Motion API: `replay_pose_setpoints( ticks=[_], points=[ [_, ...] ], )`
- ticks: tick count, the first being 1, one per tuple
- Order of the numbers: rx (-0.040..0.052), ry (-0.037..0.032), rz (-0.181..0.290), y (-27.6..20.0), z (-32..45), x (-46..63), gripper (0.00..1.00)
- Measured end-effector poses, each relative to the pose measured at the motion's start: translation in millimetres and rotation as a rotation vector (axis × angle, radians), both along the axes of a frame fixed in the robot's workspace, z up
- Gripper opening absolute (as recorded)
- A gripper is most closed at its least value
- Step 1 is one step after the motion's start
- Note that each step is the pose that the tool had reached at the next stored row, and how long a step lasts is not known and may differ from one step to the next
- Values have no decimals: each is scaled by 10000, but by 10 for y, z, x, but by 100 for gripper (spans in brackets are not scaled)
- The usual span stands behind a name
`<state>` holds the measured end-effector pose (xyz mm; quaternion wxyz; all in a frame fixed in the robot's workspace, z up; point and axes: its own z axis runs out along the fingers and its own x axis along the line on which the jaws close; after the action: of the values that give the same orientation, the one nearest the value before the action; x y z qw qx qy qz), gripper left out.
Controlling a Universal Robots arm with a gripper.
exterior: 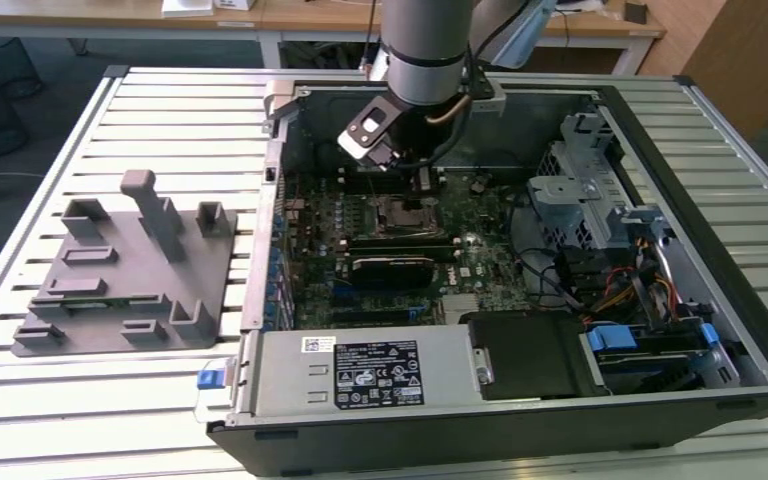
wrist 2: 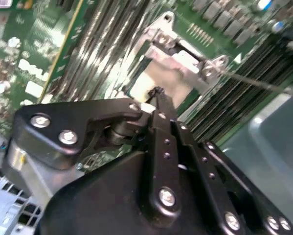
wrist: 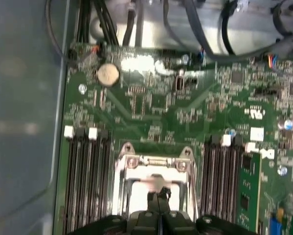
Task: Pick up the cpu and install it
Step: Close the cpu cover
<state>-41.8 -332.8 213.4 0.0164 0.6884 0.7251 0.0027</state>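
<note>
My gripper [exterior: 423, 187] hangs inside the open computer case, right over the silver-framed socket [exterior: 404, 215] on the green motherboard [exterior: 491, 260]. In both wrist views the black fingertips [wrist 2: 158, 93] are pressed together. In the first wrist view they hold nothing, just above the socket's pale opening [wrist: 136, 196]. The socket's metal frame [wrist: 153, 161] lies around the tips. Its thin wire lever [wrist 2: 254, 81] sticks out to one side.
A grey plastic fixture tray [exterior: 131, 270] stands on the slatted table at the exterior view's left. Memory slots [wrist: 85, 181] flank the socket. A drive cage [exterior: 598, 190], cables and a power supply [exterior: 357, 370] crowd the case.
</note>
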Motion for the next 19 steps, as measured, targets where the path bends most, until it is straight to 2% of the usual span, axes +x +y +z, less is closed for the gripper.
replay_pose_setpoints(
  ticks=[5, 13, 19],
  points=[
    [-2, 2, -1, 3, -5, -145, 11],
    [2, 0, -2, 12, -19, -307, 11],
    [29, 2, 0, 12, -103, -332, 11]
  ],
)
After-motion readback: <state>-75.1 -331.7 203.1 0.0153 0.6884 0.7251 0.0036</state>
